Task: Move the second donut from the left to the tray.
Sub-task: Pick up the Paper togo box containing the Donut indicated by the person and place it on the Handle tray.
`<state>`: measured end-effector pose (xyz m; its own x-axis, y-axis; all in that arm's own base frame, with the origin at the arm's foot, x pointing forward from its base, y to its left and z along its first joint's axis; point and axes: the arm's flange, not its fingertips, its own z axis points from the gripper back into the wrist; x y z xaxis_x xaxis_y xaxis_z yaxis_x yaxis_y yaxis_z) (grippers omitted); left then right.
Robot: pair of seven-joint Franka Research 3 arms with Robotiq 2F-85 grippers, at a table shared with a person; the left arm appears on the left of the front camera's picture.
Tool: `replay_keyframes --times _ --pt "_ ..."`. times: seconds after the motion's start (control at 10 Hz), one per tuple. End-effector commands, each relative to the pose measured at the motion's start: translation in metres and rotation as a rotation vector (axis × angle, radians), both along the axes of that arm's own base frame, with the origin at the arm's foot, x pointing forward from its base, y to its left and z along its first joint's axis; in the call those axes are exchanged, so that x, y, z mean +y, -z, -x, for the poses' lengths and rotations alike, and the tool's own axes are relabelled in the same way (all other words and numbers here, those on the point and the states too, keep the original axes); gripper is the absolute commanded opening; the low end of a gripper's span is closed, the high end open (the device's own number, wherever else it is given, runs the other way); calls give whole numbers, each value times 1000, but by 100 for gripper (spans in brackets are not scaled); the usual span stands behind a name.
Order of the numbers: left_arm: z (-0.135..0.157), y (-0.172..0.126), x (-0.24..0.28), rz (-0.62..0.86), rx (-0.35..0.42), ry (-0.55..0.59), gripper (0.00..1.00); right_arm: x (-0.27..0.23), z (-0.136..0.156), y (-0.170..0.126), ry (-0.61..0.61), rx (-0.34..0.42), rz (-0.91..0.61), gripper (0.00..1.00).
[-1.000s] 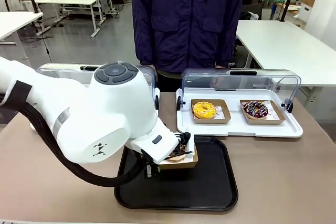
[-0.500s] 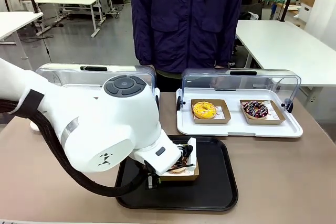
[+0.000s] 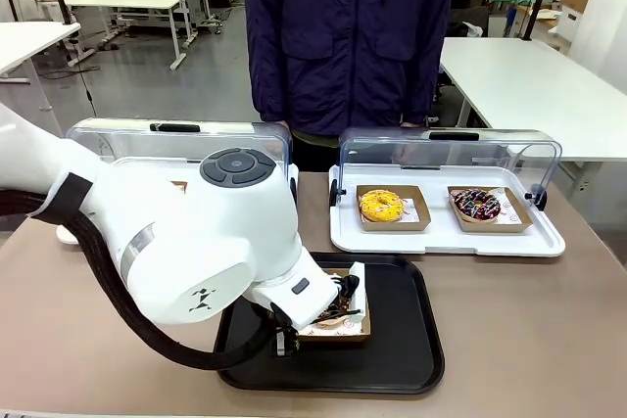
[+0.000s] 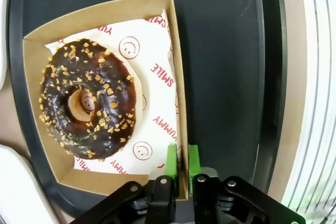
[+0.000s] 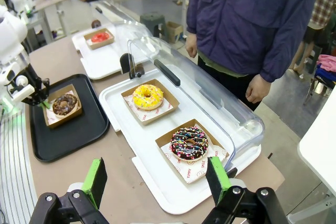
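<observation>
The left tool (image 4: 179,156) is clamped on the side wall of the cardboard holder (image 4: 176,85), one green pad inside the wall and one outside. In that holder sits the nut-topped chocolate donut (image 4: 88,106), over the black tray (image 3: 392,349) and apparently resting on it near its middle. To finish well, confirm the holder lies flat on the tray floor, then spread the fingers fully and lift straight away so the thin wall is not dragged or tipped. The right tool (image 5: 157,182) is spread wide, empty, above the table by the white display tray (image 5: 157,182).
</observation>
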<state>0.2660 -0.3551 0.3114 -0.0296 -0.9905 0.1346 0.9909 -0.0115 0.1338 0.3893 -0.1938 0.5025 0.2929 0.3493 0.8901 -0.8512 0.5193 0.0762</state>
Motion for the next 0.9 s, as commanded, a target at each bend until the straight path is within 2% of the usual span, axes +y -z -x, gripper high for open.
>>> replay_keyframes --times 0.0,0.2,0.3,0.5,0.8 --pt "-3 -8 2 29 21 17 100 1 -1 -1 -3 -18 -9 100" --pt "-1 -36 1 21 21 -17 100 1 -1 -1 -3 -18 -9 100" --pt "-3 -52 1 17 31 -24 82 1 -1 -1 -3 -18 -9 100" --pt "-9 -76 1 18 36 -5 100 1 -1 -1 -3 -18 -9 100" --pt "-11 -85 3 30 39 2 100 1 -1 -1 -3 -18 -9 100"
